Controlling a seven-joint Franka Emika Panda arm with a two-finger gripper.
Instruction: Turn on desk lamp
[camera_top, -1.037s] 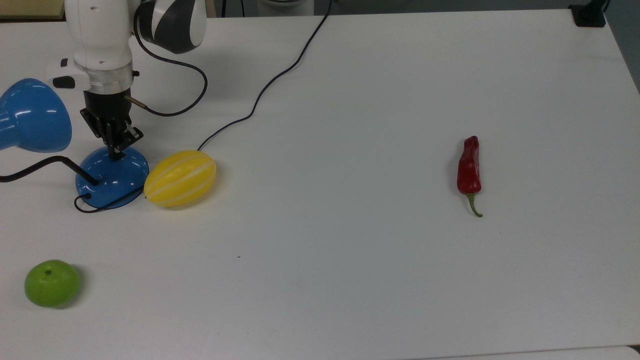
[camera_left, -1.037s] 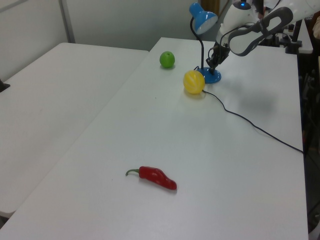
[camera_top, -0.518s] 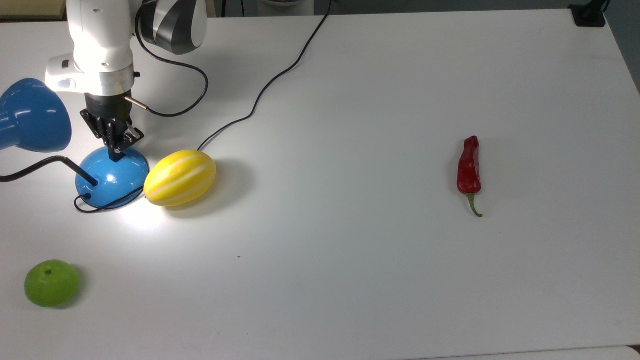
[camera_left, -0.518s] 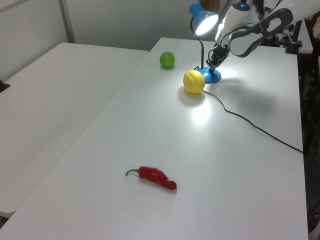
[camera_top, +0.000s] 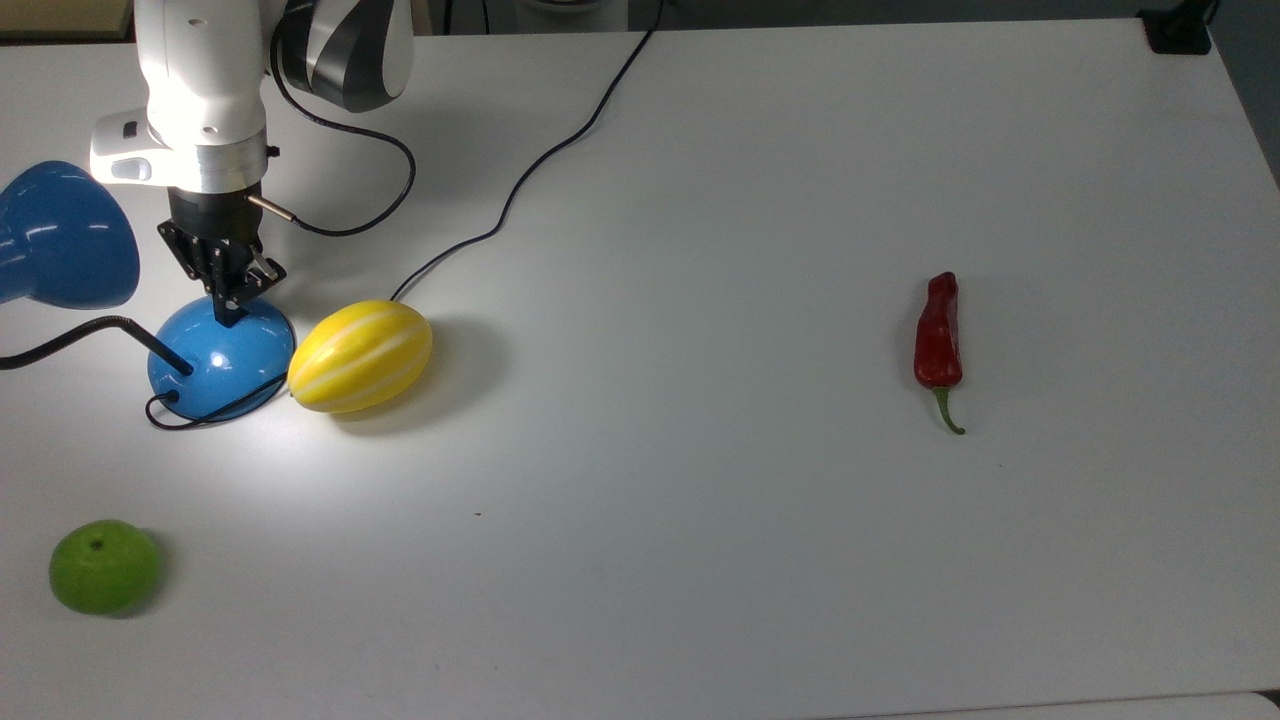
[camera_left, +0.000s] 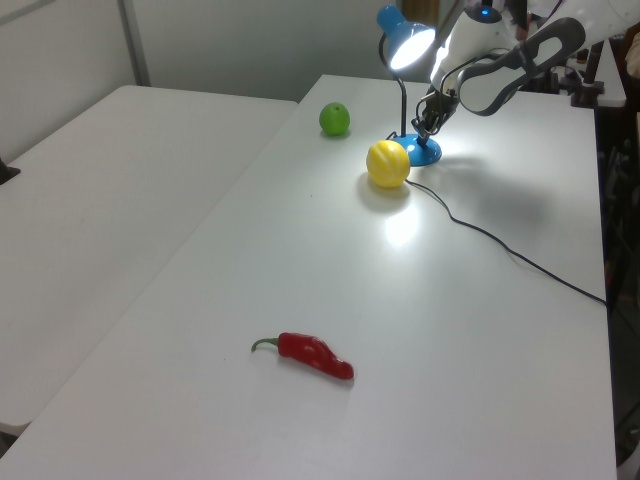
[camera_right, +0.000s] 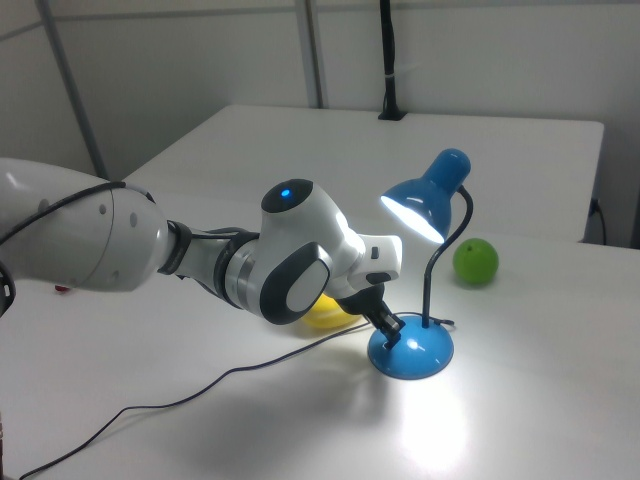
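Note:
The blue desk lamp stands at the top view's left, with its dome base (camera_top: 222, 362), black gooseneck (camera_top: 95, 328) and cone shade (camera_top: 60, 240). Its shade (camera_right: 423, 204) glows, and a bright patch of light lies on the table beside the base (camera_right: 412, 352). My gripper (camera_top: 228, 312) points down at a slant with its fingers shut together, the tips touching the top of the base at the far edge. In the left view the gripper (camera_left: 423, 131) sits just above the base (camera_left: 426, 153).
A yellow striped melon (camera_top: 360, 356) lies against the base's right side in the top view. A green round fruit (camera_top: 104, 566) sits near the front left, a red chili (camera_top: 938, 332) far to the right. The lamp's black cord (camera_top: 540, 160) runs to the table's back edge.
The lamp went from dark to lit, throwing light and a melon shadow on the table. My gripper stays at the base's top, and the shade and base shifted slightly left.

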